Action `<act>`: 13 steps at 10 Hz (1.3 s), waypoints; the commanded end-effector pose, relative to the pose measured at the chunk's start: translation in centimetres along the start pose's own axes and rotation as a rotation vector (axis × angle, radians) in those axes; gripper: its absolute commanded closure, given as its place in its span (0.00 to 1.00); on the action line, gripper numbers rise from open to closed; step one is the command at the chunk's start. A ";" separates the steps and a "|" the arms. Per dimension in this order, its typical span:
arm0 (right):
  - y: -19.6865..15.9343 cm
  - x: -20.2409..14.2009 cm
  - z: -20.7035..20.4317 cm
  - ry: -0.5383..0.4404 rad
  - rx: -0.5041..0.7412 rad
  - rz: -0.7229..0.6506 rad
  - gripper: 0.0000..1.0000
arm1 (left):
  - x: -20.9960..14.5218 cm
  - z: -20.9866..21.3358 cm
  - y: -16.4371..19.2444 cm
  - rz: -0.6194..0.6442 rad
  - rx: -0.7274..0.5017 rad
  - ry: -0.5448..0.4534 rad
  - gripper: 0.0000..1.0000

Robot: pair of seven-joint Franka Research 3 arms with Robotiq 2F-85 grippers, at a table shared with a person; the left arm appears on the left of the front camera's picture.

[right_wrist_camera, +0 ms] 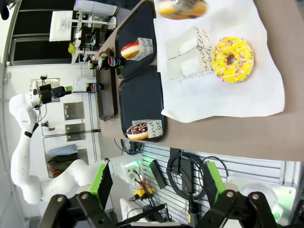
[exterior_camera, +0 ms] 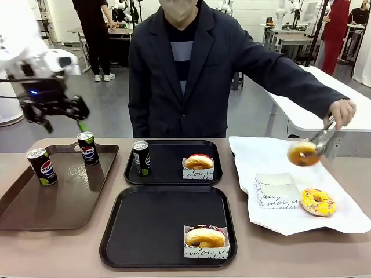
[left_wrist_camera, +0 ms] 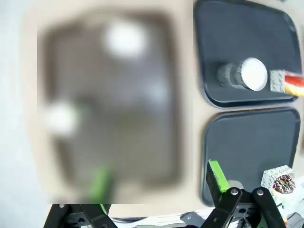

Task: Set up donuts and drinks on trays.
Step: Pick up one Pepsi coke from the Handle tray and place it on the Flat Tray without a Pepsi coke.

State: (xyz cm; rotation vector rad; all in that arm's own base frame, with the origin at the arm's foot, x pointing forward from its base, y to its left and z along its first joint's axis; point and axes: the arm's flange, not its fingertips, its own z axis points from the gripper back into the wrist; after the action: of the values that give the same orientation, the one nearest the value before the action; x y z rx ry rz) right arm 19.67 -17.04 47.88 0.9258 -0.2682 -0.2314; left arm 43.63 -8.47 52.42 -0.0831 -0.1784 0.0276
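My left gripper (exterior_camera: 64, 119) hangs open and empty above the brown tray (exterior_camera: 23, 214), over two Pepsi cans (exterior_camera: 42, 166) (exterior_camera: 87, 147). In its wrist view its green fingers (left_wrist_camera: 217, 175) are spread apart with the tray blurred below. The far black tray (exterior_camera: 168, 178) holds a can (exterior_camera: 141, 157) and a pink-iced donut (exterior_camera: 199, 165) in a sleeve. The near black tray (exterior_camera: 145, 231) holds a chocolate donut (exterior_camera: 206, 237) in a sleeve. My right gripper (right_wrist_camera: 157, 183) stands open and empty off the table's side.
The person holds a glazed donut (exterior_camera: 302, 153) in tongs (exterior_camera: 323, 139) over the white paper (exterior_camera: 255, 153). On that paper lie an empty sleeve (exterior_camera: 276, 190) and a yellow-sprinkle donut (exterior_camera: 317, 201). Bare tabletop lies along the front edge.
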 end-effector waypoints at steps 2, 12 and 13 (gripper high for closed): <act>0.0 0.0 0.0 -0.005 0.018 0.018 0.00 | 3.2 -0.7 6.7 0.066 -0.067 0.057 0.00; 0.0 0.0 0.0 -0.005 0.018 0.018 0.00 | 5.2 -7.0 14.7 0.080 -0.069 0.135 0.00; 0.0 0.0 0.0 -0.005 0.018 0.018 0.00 | 5.2 -7.0 14.7 0.080 -0.069 0.135 0.00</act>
State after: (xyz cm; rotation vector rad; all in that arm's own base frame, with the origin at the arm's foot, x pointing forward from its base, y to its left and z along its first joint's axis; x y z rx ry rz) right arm 19.68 -17.02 47.90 0.9249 -0.2681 -0.2310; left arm 50.12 5.73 45.18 -0.1596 -0.0410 0.0831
